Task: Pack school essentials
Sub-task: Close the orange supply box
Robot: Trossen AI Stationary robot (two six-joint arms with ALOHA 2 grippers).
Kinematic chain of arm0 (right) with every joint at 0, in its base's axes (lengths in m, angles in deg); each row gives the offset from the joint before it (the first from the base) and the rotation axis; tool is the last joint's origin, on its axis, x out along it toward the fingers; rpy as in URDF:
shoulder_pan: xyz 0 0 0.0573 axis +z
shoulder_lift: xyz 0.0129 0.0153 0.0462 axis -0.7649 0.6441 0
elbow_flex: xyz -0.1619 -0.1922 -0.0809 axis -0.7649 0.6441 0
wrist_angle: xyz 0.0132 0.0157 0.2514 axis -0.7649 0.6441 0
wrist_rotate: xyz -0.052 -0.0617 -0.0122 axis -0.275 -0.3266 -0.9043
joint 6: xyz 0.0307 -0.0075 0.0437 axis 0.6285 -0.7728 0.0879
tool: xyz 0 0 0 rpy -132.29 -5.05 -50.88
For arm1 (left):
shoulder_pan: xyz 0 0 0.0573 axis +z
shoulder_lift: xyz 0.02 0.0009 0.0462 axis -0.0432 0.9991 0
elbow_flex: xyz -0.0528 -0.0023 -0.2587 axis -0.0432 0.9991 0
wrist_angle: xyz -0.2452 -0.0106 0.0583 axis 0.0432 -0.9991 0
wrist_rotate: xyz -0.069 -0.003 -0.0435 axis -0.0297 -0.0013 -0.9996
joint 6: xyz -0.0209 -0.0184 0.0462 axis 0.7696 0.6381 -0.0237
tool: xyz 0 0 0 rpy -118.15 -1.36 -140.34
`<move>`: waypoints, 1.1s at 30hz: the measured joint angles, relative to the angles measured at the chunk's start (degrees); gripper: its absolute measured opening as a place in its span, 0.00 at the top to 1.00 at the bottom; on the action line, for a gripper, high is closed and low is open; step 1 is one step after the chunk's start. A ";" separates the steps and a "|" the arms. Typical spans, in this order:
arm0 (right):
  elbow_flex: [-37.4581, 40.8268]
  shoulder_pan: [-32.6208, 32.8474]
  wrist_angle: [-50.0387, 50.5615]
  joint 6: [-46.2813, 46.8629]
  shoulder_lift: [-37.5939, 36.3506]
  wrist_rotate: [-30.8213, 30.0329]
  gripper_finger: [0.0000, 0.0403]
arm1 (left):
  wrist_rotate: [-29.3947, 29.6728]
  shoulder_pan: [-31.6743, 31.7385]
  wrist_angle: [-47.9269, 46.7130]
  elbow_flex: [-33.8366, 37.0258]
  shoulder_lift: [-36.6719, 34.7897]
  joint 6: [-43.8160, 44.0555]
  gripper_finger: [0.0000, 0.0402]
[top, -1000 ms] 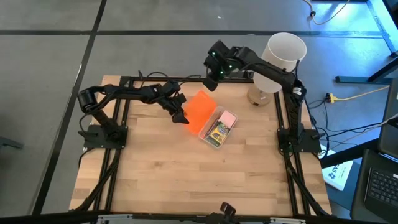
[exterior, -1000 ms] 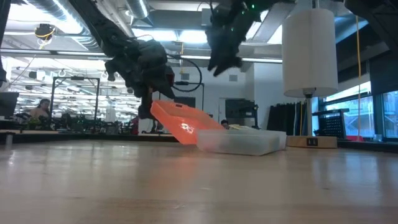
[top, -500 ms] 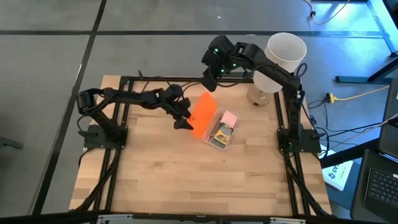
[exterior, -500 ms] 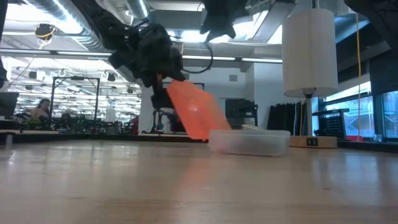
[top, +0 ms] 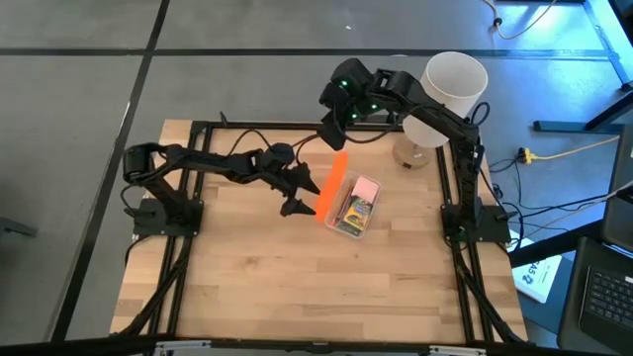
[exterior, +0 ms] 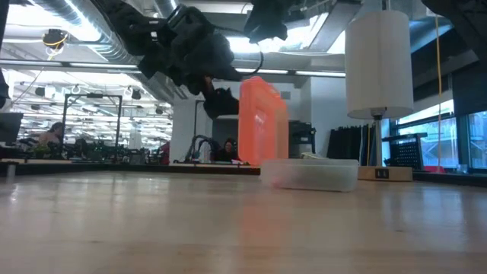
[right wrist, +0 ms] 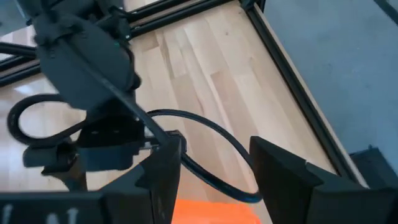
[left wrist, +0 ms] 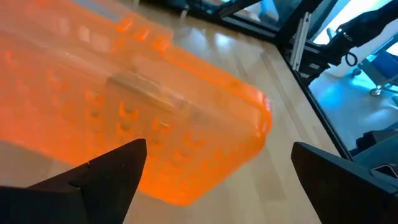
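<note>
1. The clear plastic box [top: 353,211] sits on the wooden table [top: 257,287] a little toward 1 o'clock from the table's middle in the high view.
2. Its orange lid [top: 333,186] stands nearly upright on the box's 9 o'clock edge; in the low view the lid [exterior: 262,120] rises vertically above the clear tray [exterior: 308,173].
3. Inside the box lie the school essentials: a pink square pad [top: 364,189] at the 12 o'clock end and a yellow-green crayon box [top: 352,210] just below it toward 6 o'clock.
4. The left gripper [top: 300,194] is at 9 o'clock of the lid, just beside it, fingers spread wide and released; whether a fingertip touches the lid cannot be told. Its wrist view shows the lid [left wrist: 130,118] filling the space ahead of the left dark finger and the gap.
5. The right gripper [top: 331,135] hovers above the table's far edge at 12 o'clock of the lid, jaws partly parted, grasping nothing.
6. A tall white cylinder [top: 447,91] stands at the table's 1 o'clock corner.
</note>
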 joint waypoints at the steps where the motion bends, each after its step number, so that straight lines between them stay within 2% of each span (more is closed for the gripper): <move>1: 0.00 0.00 0.09 0.66 0.00 0.01 0.52 | 0.14 -0.36 0.85 0.00 0.13 -0.02 0.02; 10: 0.02 -0.02 0.94 0.85 0.00 -0.18 0.52 | -0.49 -3.80 8.84 0.04 4.30 -0.13 0.02; 17: 0.06 -0.02 2.91 0.63 -0.53 -0.20 0.52 | -0.78 -4.04 10.50 0.11 4.49 -1.09 0.02; 23: 0.07 0.00 7.51 -2.25 -2.16 -0.10 0.52 | -1.51 -2.80 9.84 0.09 3.88 0.09 0.02; 28: 0.19 0.34 19.41 -3.72 -2.23 -0.17 0.52 | -3.23 -0.31 7.88 0.09 1.67 0.46 0.02; 33: 4.01 1.56 21.07 -3.59 -2.43 -1.27 0.52 | -2.65 1.48 -0.10 0.00 -3.58 -2.57 0.02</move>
